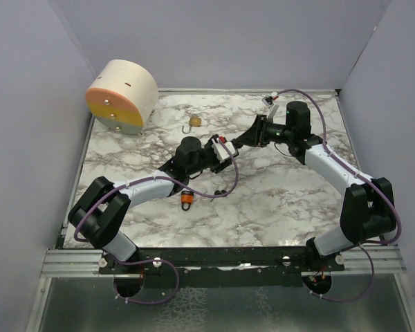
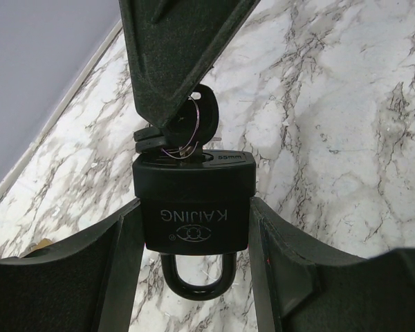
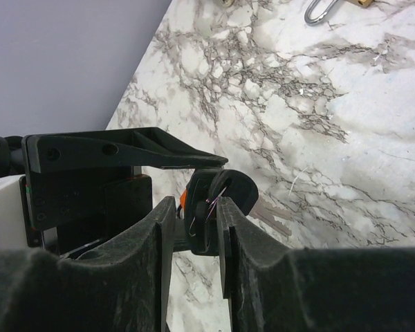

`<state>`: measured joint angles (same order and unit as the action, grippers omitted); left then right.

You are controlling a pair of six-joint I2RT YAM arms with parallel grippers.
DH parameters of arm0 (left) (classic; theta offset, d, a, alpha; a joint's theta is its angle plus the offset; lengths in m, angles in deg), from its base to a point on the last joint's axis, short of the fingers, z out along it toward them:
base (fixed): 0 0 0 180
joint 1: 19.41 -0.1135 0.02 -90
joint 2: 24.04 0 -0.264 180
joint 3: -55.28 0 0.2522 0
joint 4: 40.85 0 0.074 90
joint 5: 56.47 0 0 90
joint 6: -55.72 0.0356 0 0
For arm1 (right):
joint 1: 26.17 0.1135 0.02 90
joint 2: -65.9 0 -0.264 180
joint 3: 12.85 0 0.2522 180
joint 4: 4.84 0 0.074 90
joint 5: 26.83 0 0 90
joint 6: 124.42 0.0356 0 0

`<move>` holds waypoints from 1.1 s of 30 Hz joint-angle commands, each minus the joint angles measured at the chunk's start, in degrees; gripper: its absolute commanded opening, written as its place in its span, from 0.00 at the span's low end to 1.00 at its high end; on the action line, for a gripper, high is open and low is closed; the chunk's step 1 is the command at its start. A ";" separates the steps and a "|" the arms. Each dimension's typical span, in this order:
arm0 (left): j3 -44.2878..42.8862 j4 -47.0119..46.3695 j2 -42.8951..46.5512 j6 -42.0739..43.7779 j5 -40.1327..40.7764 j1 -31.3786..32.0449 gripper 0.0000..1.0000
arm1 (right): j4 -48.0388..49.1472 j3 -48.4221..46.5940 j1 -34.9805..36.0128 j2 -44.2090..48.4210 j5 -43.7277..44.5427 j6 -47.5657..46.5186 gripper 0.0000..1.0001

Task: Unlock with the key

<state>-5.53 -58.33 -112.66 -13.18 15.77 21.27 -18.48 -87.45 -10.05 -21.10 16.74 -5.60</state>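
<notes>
A black padlock, its brand name in pale grey letters, sits in the matt black left gripper. The equally black right gripper is still part open around a black-headed key threaded with a thin silvery wire ring. Beneath both tools spreads the table, patterned as white marble with grey and brownish veins and framed by pale lilac-grey walls. Beyond the left gripper lies a gold-coloured smaller lock with a silver shackle, and further to its left a cream drum with a face banded orange, yellow and grey. Purple cables trail along the white-and-black arms.
</notes>
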 commanded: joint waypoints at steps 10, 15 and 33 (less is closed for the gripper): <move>-3.56 -5.62 2.05 -0.59 -1.63 0.10 0.00 | 2.60 0.67 -0.21 -1.37 -3.24 0.36 0.10; -3.67 -5.67 1.91 -0.83 -1.68 0.09 0.00 | 2.52 0.71 -0.21 -1.68 -3.59 0.27 0.11; -6.48 -9.56 0.17 -7.37 1.81 0.17 0.00 | 4.73 2.75 -0.13 -2.33 -5.20 2.27 0.01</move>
<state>-6.93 -57.05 -112.95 -17.14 16.45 21.21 -14.33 -86.14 -10.81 -22.61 15.06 -4.44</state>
